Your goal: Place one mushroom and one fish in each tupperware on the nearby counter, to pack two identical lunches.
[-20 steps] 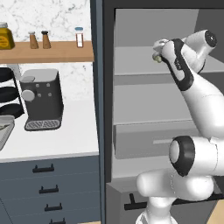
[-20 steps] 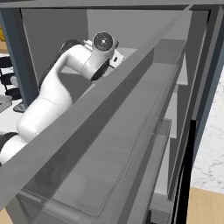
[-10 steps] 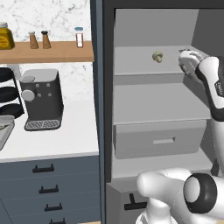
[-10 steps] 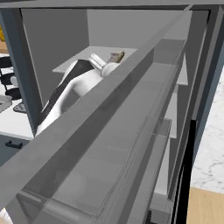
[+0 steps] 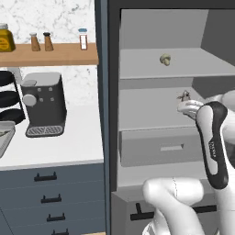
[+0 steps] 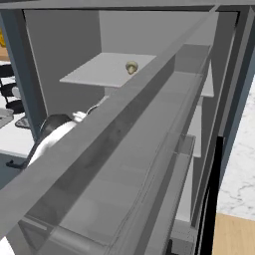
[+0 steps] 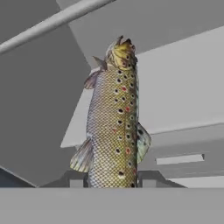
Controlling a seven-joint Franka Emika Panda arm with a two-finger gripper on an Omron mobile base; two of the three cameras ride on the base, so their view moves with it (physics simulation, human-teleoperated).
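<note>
**Fish gripped inside the open fridge**

Grey fridge interior (image 5: 156, 96) stands open beside the white tabletop (image 5: 69, 142), its shelves and a drawer front facing the base cameras. On the tabletop sits a dark coffee machine (image 5: 44, 104), with a black tiered rack (image 5: 9, 98) to its left; above them a brown wooden wall shelf (image 5: 50, 53) carries a jar and small bottles. One grey tupperware (image 5: 3, 137) shows at the left edge of the left base view, lying on the tabletop with something in it that I cannot make out.

White arm reaches up into the fridge at the level of the middle shelf. Its tool (image 7: 111, 181) is clenched on a spotted brown fish (image 7: 114, 122), gripping it near the tail so that the body runs straight away from the hand, head farthest from the camera. In the left base view the fish (image 5: 184, 96) appears as a small dark shape just beyond the hand.

On the upper shelf lies a pale mushroom (image 5: 165, 59), well apart from the tool; the right base view shows it (image 6: 131, 67) too.
</note>
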